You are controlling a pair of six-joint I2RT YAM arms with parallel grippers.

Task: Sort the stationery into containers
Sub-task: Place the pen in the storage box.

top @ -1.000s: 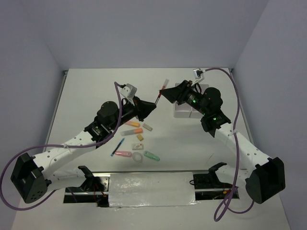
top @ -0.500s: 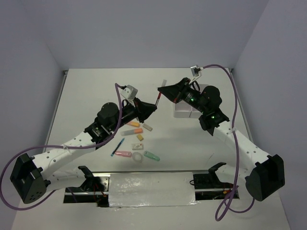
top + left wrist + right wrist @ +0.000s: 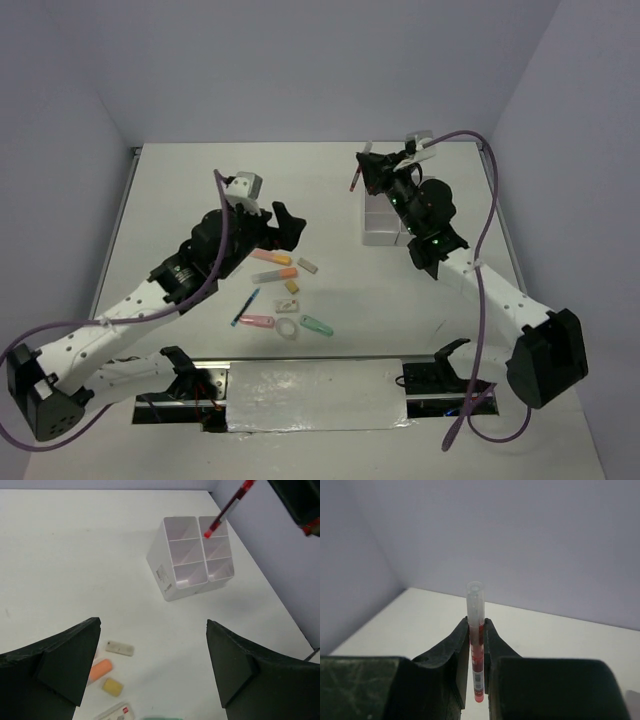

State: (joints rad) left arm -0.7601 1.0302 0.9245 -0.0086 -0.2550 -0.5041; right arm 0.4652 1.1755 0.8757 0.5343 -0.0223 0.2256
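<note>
My right gripper is shut on a thin red pen, held in the air above the far end of the white containers. In the right wrist view the red pen stands pinched between the fingers, with its clear end sticking out past them. My left gripper is open and holds nothing. It hovers over the loose stationery, left of the containers. Below it lie an orange highlighter, a white eraser and a yellow eraser. The left wrist view also catches the red pen over the compartments.
Further stationery lies in a cluster near the table's front edge: a blue pen, a pink piece, a clear ring and a green piece. The right arm crosses over part of the containers.
The red pen passed from my left gripper to my right. The right shut on it and swung it back over the containers. The left opened and drew away to the left.
</note>
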